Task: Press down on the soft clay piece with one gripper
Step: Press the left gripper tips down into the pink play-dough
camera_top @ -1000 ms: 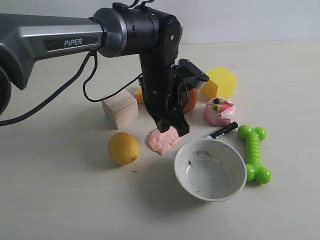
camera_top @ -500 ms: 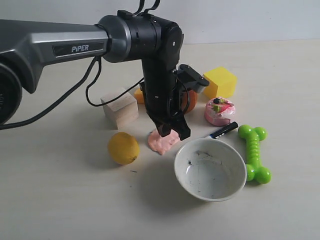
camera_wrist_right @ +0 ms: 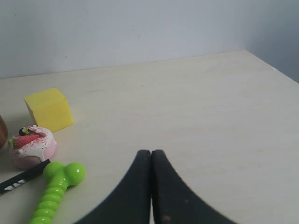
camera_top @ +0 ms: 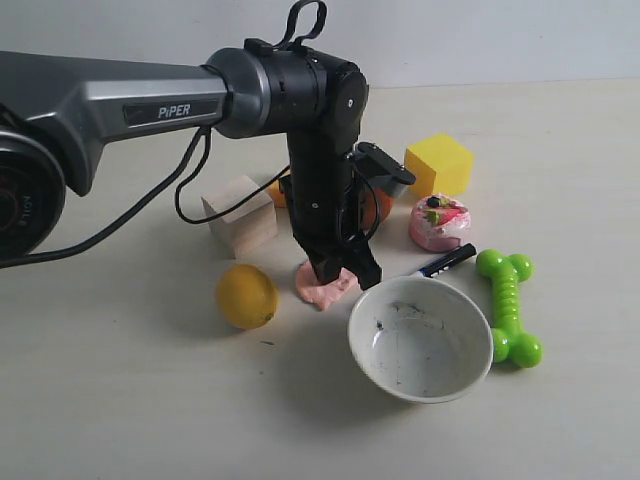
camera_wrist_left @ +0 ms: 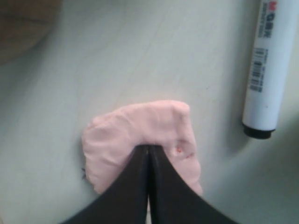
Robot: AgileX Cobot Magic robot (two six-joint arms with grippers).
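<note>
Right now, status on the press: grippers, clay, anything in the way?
Left gripper shut, tips down on the soft clay piece. Right gripper shut, clay not in its view. Marker and bowl close by, neither blocking.

A: Pale beige table (camera_top: 120, 400), and the middle of it is crowded. Lemon (camera_top: 247, 296) out front on the left, wooden block (camera_top: 240, 213) just behind it.

B: And beside the lemon there's the soft clay piece (camera_top: 315, 289), flat on the surface, pink and lumpy.

A: White bowl (camera_top: 420, 345) just right of the clay, upright, smudged inside. Green bone toy (camera_top: 508, 305) lying close on the bowl's far side.

B: Marker (camera_top: 445, 261) slanted between the bowl and the toy cake (camera_top: 439, 222). Yellow cube (camera_top: 439, 165) sits behind the cake.

A: Something orange (camera_top: 383, 210) further back too, partly hidden, can't say what.
</note>
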